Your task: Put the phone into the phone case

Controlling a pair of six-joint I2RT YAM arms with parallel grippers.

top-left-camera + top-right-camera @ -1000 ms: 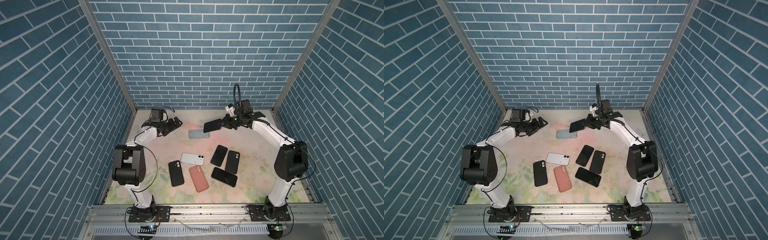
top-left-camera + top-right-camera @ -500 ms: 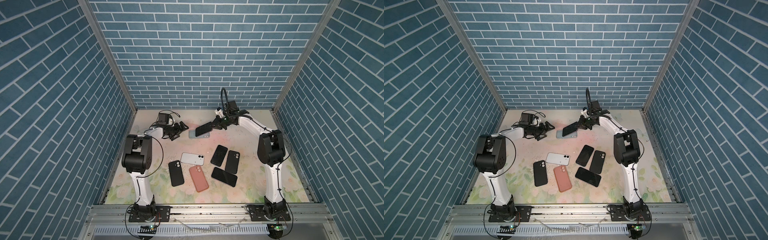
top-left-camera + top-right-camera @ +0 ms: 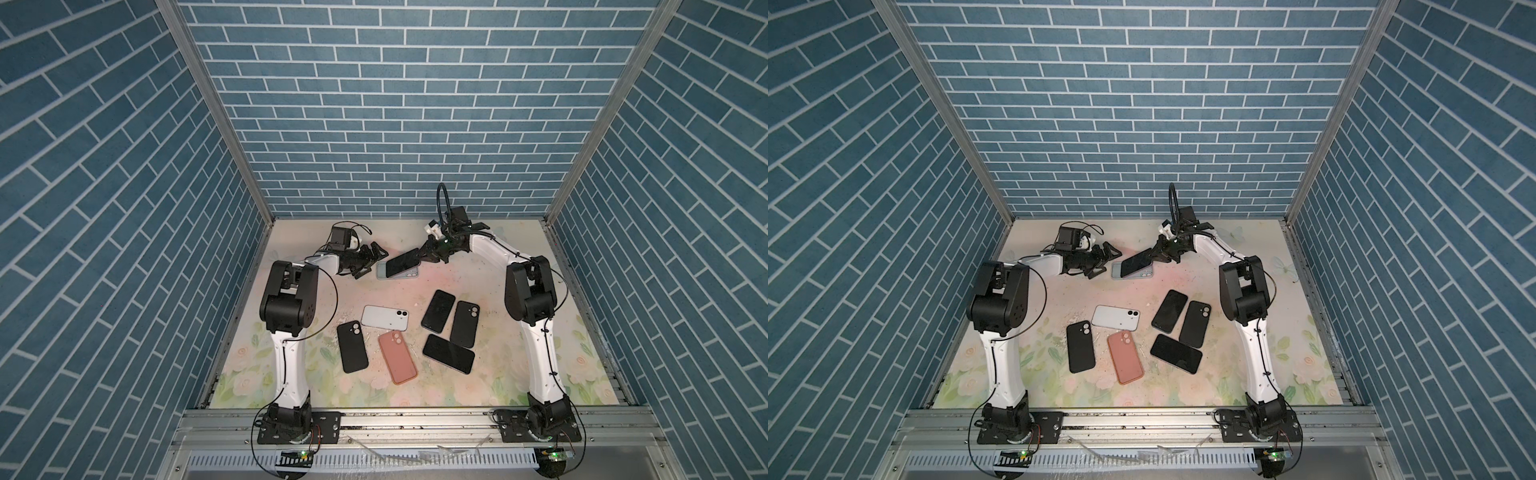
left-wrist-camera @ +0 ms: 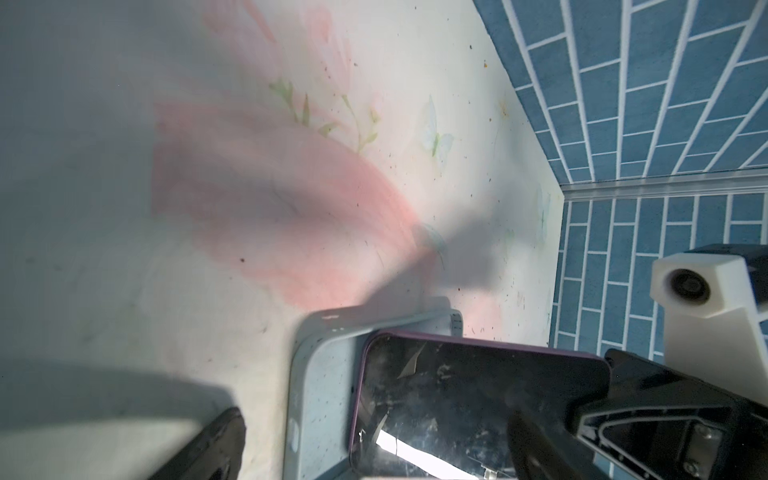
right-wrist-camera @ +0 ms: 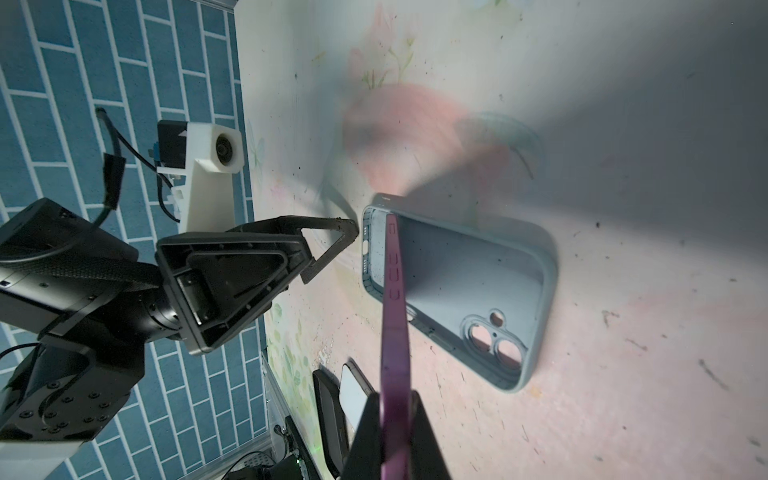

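R gripper (image 3: 424, 257) is pinched shut on one short end of the slim black-screened phone with a purple rim (image 3: 401, 262), pads on face and back. The phone hangs tilted, its free end low over the pale grey-blue soft-looking phone case (image 3: 409, 275), which lies hollow side up at the far end of the floral-print table (image 3: 478, 386). In the R wrist view the phone (image 5: 395, 332) shows edge-on, its tip inside the case (image 5: 469, 266) wall at the end opposite the camera holes; can't tell whether they touch. L gripper (image 3: 371, 261) stands spread wide, holding nothing, just beside that same end of the case. Handling, as I judge it: phone is stiff, thin, glass-faced, prob. slick and fairly light, so the end pinch suits it and leaves the free end clear to seat first. But pressing down could make it pivot or slip in the pads. Case looks light and rubbery w/ a snug lip, so it'll likely skate on the table when pushed. It prob. wants the L gripper to brace its end or pin a corner.
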